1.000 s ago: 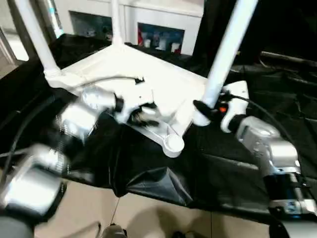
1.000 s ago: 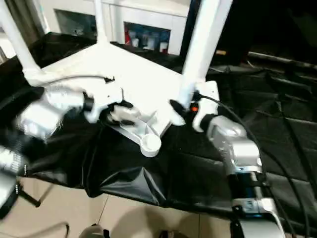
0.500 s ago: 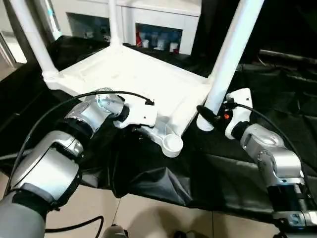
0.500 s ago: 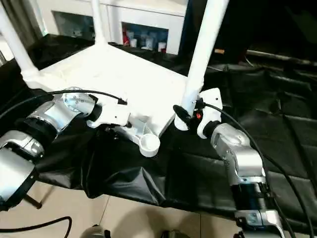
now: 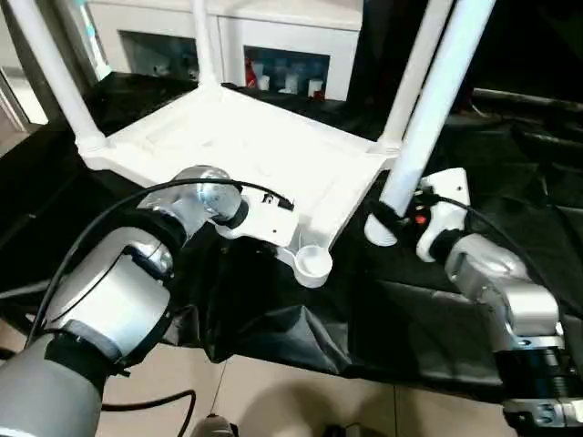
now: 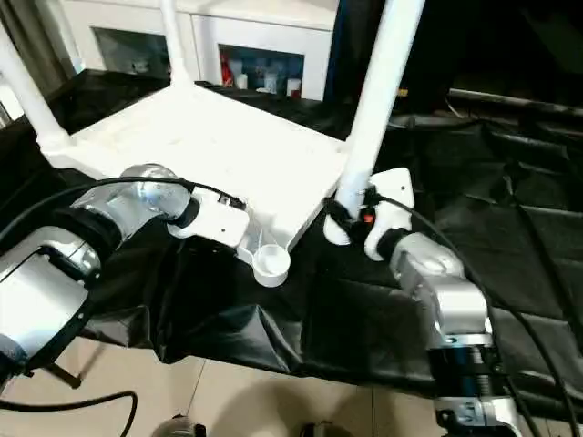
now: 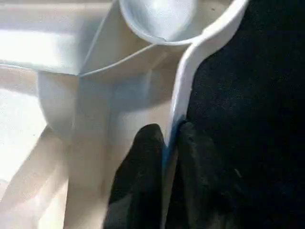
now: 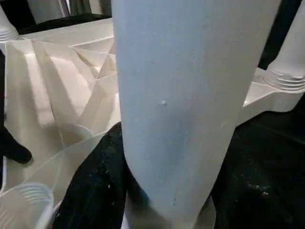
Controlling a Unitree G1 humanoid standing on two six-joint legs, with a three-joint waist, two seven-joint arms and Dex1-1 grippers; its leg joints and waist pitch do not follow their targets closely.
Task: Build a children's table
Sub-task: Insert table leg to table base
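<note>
The white tabletop [image 5: 237, 137] lies upside down on black cloth, ribbed side up. Legs stand in three corner sockets: far left [image 5: 55, 73], back [image 5: 202, 45] and right [image 5: 410, 77]. The near corner socket [image 5: 312, 263] is empty; it also shows in the left wrist view [image 7: 157, 14]. My left gripper [image 7: 167, 131] is shut on the tabletop's rim just beside that socket, one finger on each side of the thin edge. My right gripper [image 5: 383, 214] is shut on the lower end of a fourth leg [image 5: 433, 109]. It holds that leg nearly upright over the cloth, right of the empty socket.
Black cloth [image 5: 437, 300] covers the work surface and hangs over its near edge above a pale floor [image 5: 273, 401]. A white cabinet with glass doors [image 5: 273, 55] stands behind. Cables run along both silver forearms.
My left gripper has reached the rim by the empty socket and closed on it. The right gripper still holds the leg, now a little further right.
</note>
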